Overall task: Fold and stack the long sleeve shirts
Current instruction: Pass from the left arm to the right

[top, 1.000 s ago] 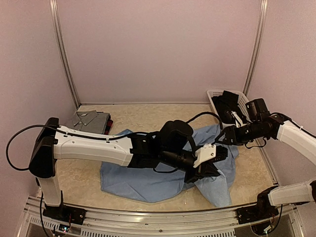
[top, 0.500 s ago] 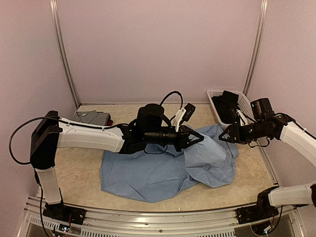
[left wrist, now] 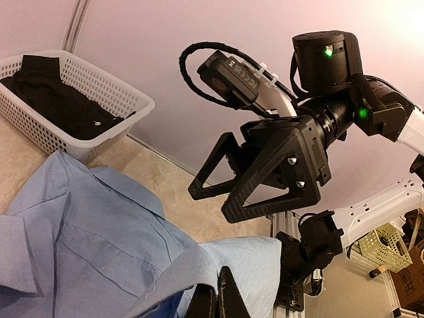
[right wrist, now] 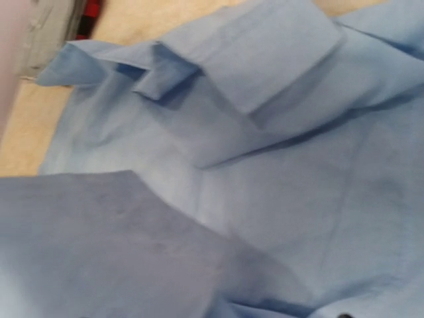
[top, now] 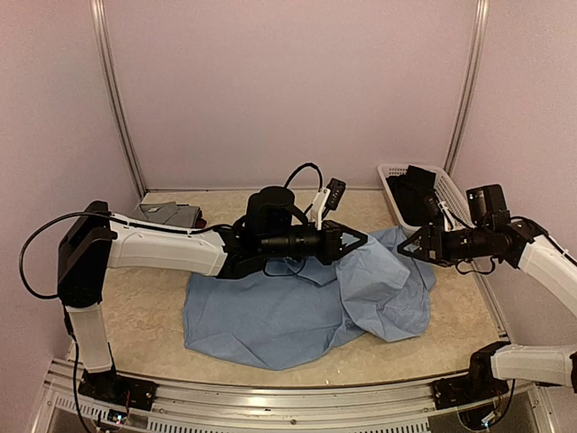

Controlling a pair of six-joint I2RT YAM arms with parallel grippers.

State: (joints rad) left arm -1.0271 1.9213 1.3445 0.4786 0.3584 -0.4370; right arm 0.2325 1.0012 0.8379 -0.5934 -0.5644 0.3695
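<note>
A large light blue shirt [top: 270,316] lies spread over the middle of the table, collar toward the right. My left gripper [top: 361,242] is shut on a fold of it and holds that fold raised; in the left wrist view the fingertips [left wrist: 220,301] pinch the blue cloth [left wrist: 99,232]. My right gripper [top: 410,251] hovers open at the shirt's right edge, and its black triangular fingers [left wrist: 265,172] hold nothing. The right wrist view is filled with blue shirt [right wrist: 265,165], its own fingers unseen. A folded grey shirt [top: 167,216] lies at the back left, with red cloth [top: 200,224] showing under it.
A white mesh basket [top: 389,171] holding dark cloth [top: 415,194] stands at the back right, just behind my right gripper. It also shows in the left wrist view as the basket [left wrist: 126,99]. Metal frame posts and pink walls close in the table.
My left gripper has carried the pinched fold up and back from the front right toward the shirt's middle. My right gripper's jaws have spread wider, and it has drifted slightly right.
</note>
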